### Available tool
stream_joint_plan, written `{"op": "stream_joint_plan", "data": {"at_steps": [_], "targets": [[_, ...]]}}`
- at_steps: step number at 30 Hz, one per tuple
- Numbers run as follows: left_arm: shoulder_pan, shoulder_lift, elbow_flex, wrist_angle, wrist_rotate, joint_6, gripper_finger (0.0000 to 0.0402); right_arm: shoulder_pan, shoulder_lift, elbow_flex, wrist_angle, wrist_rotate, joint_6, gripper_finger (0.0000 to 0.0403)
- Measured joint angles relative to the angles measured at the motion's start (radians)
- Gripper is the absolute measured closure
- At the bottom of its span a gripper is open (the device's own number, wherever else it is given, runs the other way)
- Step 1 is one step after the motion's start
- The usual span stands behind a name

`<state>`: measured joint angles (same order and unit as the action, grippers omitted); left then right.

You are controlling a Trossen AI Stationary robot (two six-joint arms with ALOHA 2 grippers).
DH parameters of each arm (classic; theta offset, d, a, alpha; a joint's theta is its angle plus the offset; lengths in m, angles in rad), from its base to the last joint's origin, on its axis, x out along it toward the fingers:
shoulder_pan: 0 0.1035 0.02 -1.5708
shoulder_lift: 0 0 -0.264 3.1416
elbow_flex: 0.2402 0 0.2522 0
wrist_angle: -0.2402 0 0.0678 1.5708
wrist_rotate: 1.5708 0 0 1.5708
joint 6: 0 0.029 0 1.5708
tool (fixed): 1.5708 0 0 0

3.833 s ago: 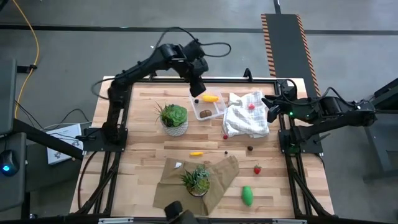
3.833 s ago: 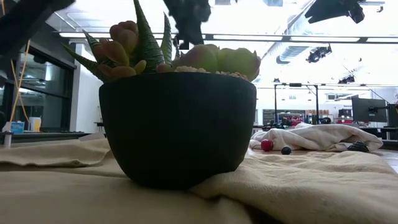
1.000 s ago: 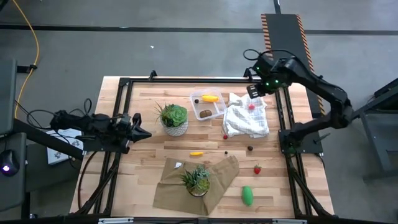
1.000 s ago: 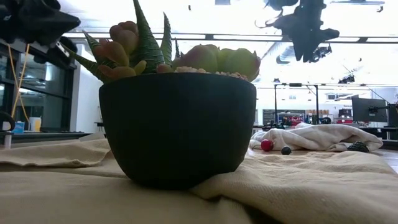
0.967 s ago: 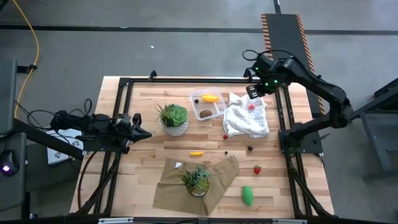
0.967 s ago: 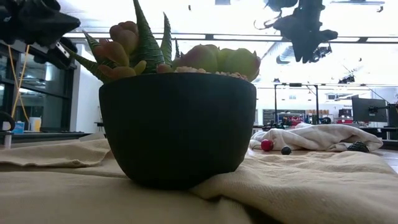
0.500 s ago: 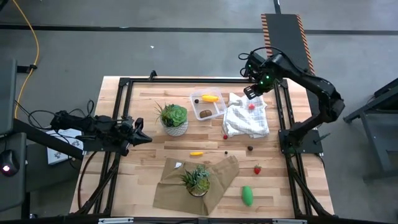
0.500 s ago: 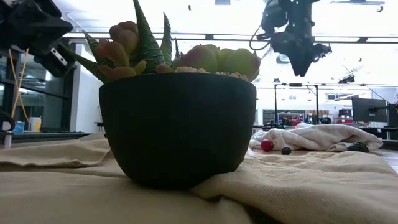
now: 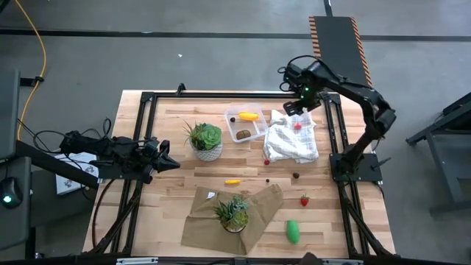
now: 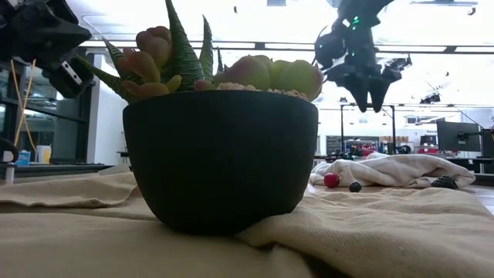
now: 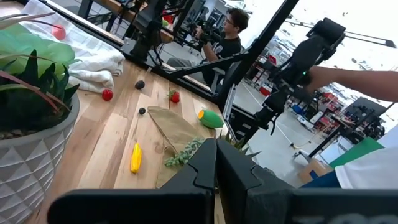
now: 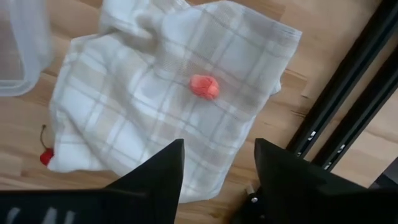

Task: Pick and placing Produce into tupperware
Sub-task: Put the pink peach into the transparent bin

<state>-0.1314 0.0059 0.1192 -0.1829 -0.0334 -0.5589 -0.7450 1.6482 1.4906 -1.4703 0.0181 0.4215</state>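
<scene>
A red berry (image 12: 204,86) lies on the white checked cloth (image 12: 155,118), straight ahead of the right gripper (image 12: 217,167), whose two fingers (image 12: 158,171) stand about half open and hold nothing, above the cloth's far edge. Beyond the cloth's side, further from those fingers, sits the clear container (image 9: 245,126) with a yellow piece (image 9: 249,115) and a brown ball (image 9: 243,134) inside. Another yellow piece (image 9: 232,181) lies on the bare wooden table (image 9: 169,173). The left gripper (image 9: 168,155) waits at the table's left edge, fingers pressed together, empty.
</scene>
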Motion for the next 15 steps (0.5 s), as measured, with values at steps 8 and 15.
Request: {"op": "stream_joint_plan", "data": {"at_steps": [8, 15], "targets": [[0.000, 0.000, 0.000, 0.000, 0.000, -0.024, 0.0401, 0.021, 0.067, 0.000, 0.091, -0.002, -0.045, 0.0215], [0.000, 0.000, 0.000, 0.000, -0.001, -0.055, 0.0401, 0.007, 0.009, -0.168, 0.199, -0.009, -0.053, 0.0215]]}}
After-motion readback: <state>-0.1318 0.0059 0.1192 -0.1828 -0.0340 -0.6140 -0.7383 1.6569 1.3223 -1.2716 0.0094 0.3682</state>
